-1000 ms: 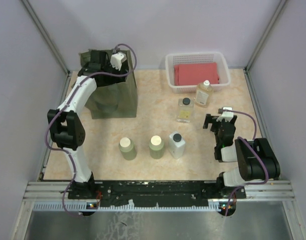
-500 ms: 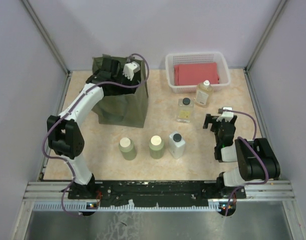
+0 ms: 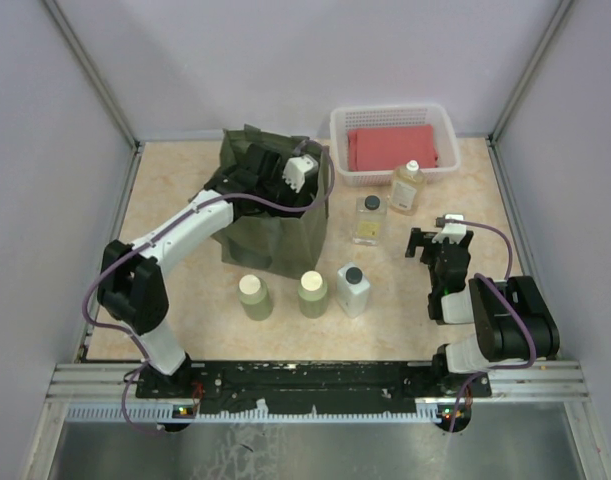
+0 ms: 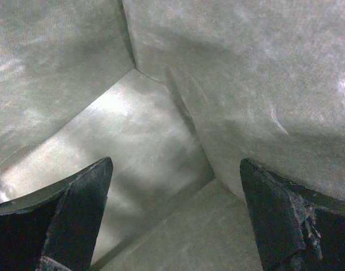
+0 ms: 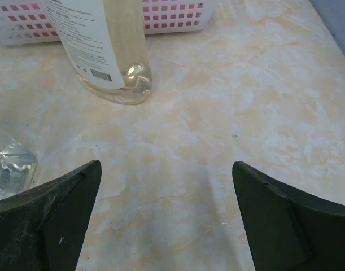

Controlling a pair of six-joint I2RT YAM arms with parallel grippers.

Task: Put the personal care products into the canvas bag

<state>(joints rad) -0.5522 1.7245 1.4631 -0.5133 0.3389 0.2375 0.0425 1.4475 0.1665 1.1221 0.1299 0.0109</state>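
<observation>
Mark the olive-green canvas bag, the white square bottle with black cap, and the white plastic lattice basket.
olive-green canvas bag [image 3: 285,245], top external view, front fabric wall.
white square bottle with black cap [image 3: 353,293], top external view, white body.
white plastic lattice basket [image 3: 387,111], top external view, far rim.

A white lattice basket holding a folded red cloth sits at the marbled table's far right.

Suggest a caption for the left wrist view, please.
Left hand, open, inside the canvas bag, looking down at its fabric floor.
</observation>
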